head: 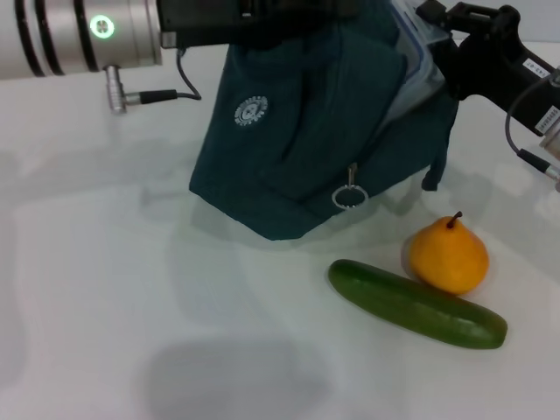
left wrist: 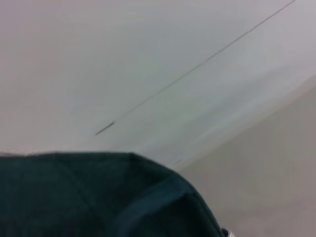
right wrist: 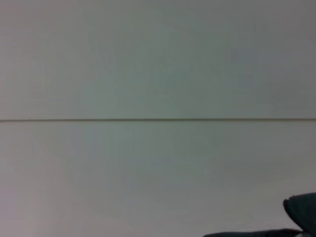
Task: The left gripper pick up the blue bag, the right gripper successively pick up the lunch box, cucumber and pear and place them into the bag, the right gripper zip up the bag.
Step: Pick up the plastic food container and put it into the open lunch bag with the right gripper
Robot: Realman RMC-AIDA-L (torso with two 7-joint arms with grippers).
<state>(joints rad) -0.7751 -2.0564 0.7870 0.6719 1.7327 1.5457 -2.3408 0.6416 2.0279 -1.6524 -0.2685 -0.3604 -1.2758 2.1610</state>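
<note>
Bag point(head: 306, 131) — blue, hangs from left gripper point(head: 262, 13) at its top, base off table point(head: 105, 306). Right gripper point(head: 455, 52) at bag's mouth w/ lunch box point(head: 411, 52); both grips unclear. Cucumber point(head: 416, 304) below right gripper — pear point(head: 448, 255) touching it.

1 blue bag point(head: 297, 131) held above the white bench point(head: 105, 289), w/ 1 round white logo point(head: 249, 110) on its side and 1 metal zip ring point(head: 349, 196) hanging at its lower front. Just in front of the bag, toward its right: 1 orange-yellow pear point(head: 448, 255) and 1 green cucumber point(head: 416, 304), touching each other, so 2 loose food items total. 1 clear lunch box point(head: 418, 54) edge shows at the bag's top opening; 2 robot arms in view, 1 each side of the bag's top.
</note>
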